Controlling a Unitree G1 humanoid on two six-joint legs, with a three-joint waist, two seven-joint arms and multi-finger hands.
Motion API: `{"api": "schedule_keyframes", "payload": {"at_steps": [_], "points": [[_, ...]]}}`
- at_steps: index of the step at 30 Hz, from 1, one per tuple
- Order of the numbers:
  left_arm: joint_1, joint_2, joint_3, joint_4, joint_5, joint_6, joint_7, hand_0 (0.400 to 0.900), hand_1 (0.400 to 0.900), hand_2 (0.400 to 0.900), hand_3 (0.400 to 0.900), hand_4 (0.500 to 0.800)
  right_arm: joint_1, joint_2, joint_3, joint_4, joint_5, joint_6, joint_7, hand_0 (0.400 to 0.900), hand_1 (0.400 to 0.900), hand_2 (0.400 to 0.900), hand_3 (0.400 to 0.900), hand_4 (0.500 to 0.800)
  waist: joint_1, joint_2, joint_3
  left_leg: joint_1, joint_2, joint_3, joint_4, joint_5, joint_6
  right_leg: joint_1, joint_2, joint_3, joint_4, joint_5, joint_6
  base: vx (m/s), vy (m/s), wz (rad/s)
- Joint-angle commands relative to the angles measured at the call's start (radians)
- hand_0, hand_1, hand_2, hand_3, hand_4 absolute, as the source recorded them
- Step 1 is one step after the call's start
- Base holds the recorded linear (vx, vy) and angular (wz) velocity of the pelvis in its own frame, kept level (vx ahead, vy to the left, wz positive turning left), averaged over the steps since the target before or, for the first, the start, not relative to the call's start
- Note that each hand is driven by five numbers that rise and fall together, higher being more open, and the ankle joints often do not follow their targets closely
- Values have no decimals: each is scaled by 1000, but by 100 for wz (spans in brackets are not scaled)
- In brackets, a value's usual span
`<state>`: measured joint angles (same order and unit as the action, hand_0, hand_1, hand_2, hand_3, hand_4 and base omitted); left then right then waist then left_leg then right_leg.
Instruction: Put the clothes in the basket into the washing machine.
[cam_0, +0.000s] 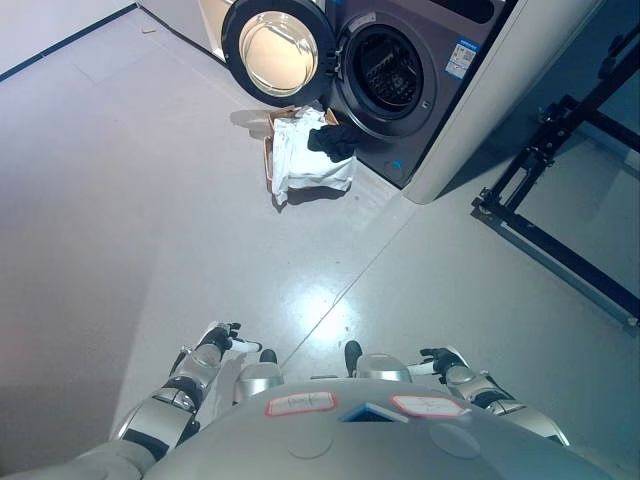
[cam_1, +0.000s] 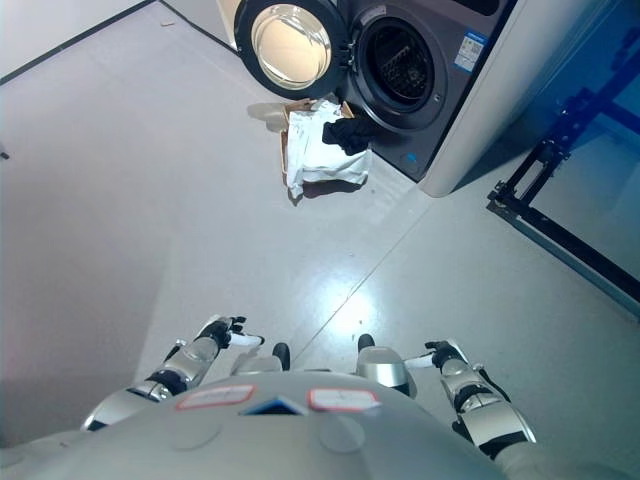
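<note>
Nearest, low in view: left hand (cam_0: 222, 338) and right hand (cam_0: 440, 360), both held out over bare grey floor (cam_0: 140, 220), fingers loosely extended, gripping nothing. Well ahead, the basket (cam_0: 270, 160) sits on the floor just before the washing machine (cam_0: 420, 70), draped with white clothes (cam_0: 305, 155) and a dark garment (cam_0: 335, 140) at the drum-side edge. Machine door (cam_0: 275, 50) swung wide open to the left, drum (cam_0: 390, 65) exposed.

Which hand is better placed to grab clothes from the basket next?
Neither clearly: both the left hand and right hand hang far from the basket. It sits left of the washer opening, slightly favouring left.
</note>
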<state>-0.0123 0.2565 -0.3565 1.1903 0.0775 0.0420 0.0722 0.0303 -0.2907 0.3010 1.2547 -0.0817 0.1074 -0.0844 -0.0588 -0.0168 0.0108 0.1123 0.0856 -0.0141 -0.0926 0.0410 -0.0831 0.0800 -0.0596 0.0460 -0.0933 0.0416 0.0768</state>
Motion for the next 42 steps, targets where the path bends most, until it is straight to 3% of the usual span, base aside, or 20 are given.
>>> {"api": "schedule_keyframes", "payload": {"at_steps": [1,14,18,20,23,25,28,31,34,37,40,42], "points": [[-71,23,-1,21,-15,-2,7,900,900,900,900,800,-65,-32,13,74,-20,-4,-23,900,900,900,900,800,7,1,23,19,-66,45,5,-65,43,32,-15,-44,14,-12,49,0,0,0],[-81,44,19,14,-30,-1,19,900,900,900,900,800,-89,-41,12,71,-21,-3,-19,900,900,900,900,800,20,-1,43,-16,-85,43,5,-60,75,-40,-23,-21,85,-18,62,-6,30,-5],[-99,63,32,17,-33,0,35,900,900,900,900,800,-116,-49,5,70,-15,-8,-22,900,900,900,900,800,33,5,71,-35,-102,27,19,-57,107,-140,-25,-24,293,-33,83,-44,115,1],[-103,66,34,20,-37,0,35,900,900,900,900,800,-124,-57,-5,68,-6,-11,-21,900,900,900,900,800,23,10,97,-27,-112,14,24,-60,125,-229,-31,-15,482,51,91,-25,169,21],[-115,76,41,12,-60,0,39,900,900,900,900,800,-121,-64,-33,60,36,-18,-32,900,900,900,900,800,-6,37,145,-18,-94,-11,24,-52,136,-357,16,-2,699,73,72,23,139,22],[-118,80,38,6,-61,0,38,900,900,900,900,800,-111,-77,-49,55,43,-19,-34,900,900,900,900,800,-21,35,145,-1,-100,-26,22,-64,132,-371,8,-8,638,62,62,239,25,25],[-133,74,32,7,-57,-6,37,900,900,900,900,800,-105,-84,-58,59,42,-13,-35,900,900,900,900,800,-45,21,143,55,-115,-62,6,-113,115,-360,-23,-24,378,60,71,363,-90,44],[-144,67,46,19,-50,-13,43,900,900,900,900,800,-106,-86,-64,64,40,-11,-37,900,900,900,900,800,-76,17,138,142,-106,-86,5,-187,87,-385,-43,-51,128,155,104,432,-159,40],[-121,62,54,52,-32,-7,35,900,900,900,900,800,-97,-90,-67,62,41,-12,-30,900,900,900,900,800,-92,26,115,208,-76,-109,5,-212,64,-384,-17,-43,125,169,95,446,-203,27],[-112,62,55,61,-35,-3,33,900,900,900,900,800,-95,-106,-64,64,56,-17,-25,900,900,900,900,800,-108,55,89,221,-13,-115,71,-148,38,-380,48,-45,196,119,55,415,-235,30],[-123,61,34,41,-37,-4,37,900,900,900,900,800,-115,-114,-30,59,38,-20,-27,900,900,900,900,800,-91,49,86,91,-11,-109,393,33,12,-298,76,-57,223,60,0,421,-309,17],[-133,67,23,18,-35,-1,46,900,900,900,900,800,-130,-122,-20,45,44,-22,-37,900,900,900,900,800,-57,10,114,-46,-35,-92,641,91,21,-225,63,-54,207,35,-25,337,-392,16]]}}
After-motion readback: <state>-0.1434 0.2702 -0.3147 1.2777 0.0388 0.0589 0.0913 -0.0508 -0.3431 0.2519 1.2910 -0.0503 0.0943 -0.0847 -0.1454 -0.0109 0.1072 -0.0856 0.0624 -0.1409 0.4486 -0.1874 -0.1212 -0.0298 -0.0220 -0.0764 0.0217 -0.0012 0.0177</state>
